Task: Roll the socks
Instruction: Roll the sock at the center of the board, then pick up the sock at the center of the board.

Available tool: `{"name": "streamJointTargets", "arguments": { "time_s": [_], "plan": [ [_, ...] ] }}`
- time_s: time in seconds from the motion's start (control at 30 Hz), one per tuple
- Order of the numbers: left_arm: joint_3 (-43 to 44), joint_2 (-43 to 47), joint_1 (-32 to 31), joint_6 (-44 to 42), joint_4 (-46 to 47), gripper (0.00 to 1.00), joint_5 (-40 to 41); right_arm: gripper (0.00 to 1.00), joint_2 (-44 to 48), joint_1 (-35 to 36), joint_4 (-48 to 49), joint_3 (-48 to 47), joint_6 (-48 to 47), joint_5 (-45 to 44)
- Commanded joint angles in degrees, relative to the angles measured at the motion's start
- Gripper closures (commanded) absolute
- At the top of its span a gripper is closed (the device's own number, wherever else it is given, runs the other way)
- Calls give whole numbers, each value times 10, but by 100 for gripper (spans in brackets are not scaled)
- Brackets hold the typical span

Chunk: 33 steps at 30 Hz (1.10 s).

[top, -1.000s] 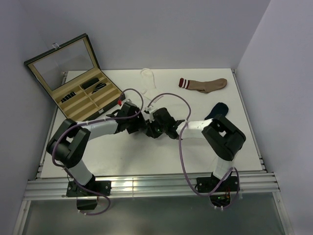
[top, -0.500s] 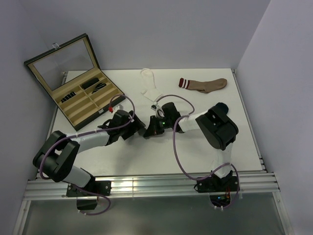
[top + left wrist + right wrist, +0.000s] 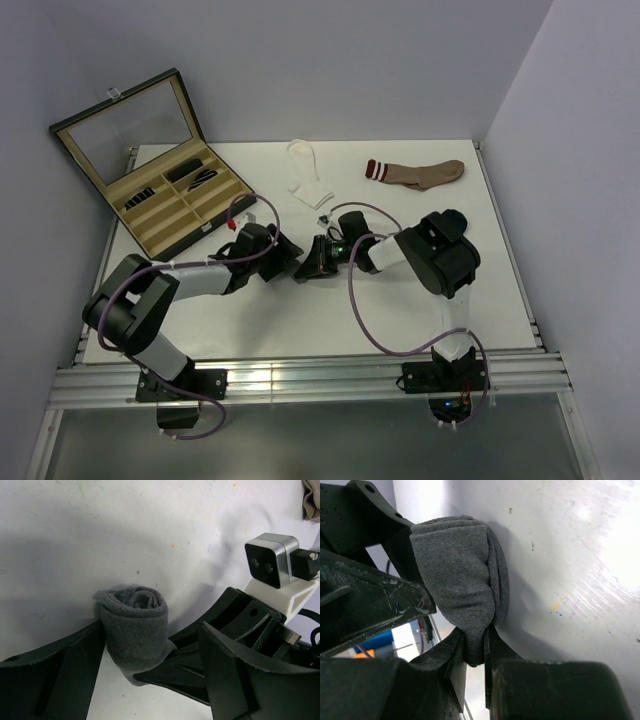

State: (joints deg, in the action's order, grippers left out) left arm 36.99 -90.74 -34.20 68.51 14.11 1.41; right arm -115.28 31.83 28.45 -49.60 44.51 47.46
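Item: dark grey sock, rolled into a compact cylinder and lying near the middle of the table, between the two tools. Right gripper: narrow, jaws pinched on the roll's loose end. Left gripper: wide, jaws standing either side of the roll, one finger touching it and the other apart, so not gripping. Judgement: this roll looks essentially formed, with only tucking or release left. Outstanding: white sock, flat, far side; tan sock with striped cuff, flat, far right; navy sock, mostly hidden behind the right arm, form not discernible. Roughly one of four done. Also present: open display case, far left, its compartments holding dark items too small to name, well apart from the socks. Obstructions: the right arm overlies the navy sock, and both tools crowd the grey roll.
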Motion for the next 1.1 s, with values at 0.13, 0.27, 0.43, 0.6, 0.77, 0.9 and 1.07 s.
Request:
{"name": "streamJointTargets", "arguments": {
  "time_s": [0.13, 0.27, 0.43, 0.6, 0.77, 0.9, 1.07],
  "plan": [
    [20, -46, -25, 18, -73, 32, 22, 100, -26, -5, 36, 15, 69, -12],
    [30, -60, -29, 23, -98, 59, 38, 97, -33, -5, 71, 22, 95, -6],
    [42, -68, -30, 16, -126, 91, 59, 87, -19, -6, 72, 31, 93, -18],
    [76, -76, -30, -10, -178, 100, 81, 54, 70, -10, -10, 42, 21, -55],
    [126, -79, -27, -65, -231, 100, 128, 39, 192, -19, -197, 41, -78, -180],
    [165, -81, -25, -119, -270, 100, 153, 34, 286, -25, -312, 31, -150, -271],
    [223, -75, -18, -213, -298, 100, 184, 32, 407, -34, -402, 28, -202, -350]
  ]
}}
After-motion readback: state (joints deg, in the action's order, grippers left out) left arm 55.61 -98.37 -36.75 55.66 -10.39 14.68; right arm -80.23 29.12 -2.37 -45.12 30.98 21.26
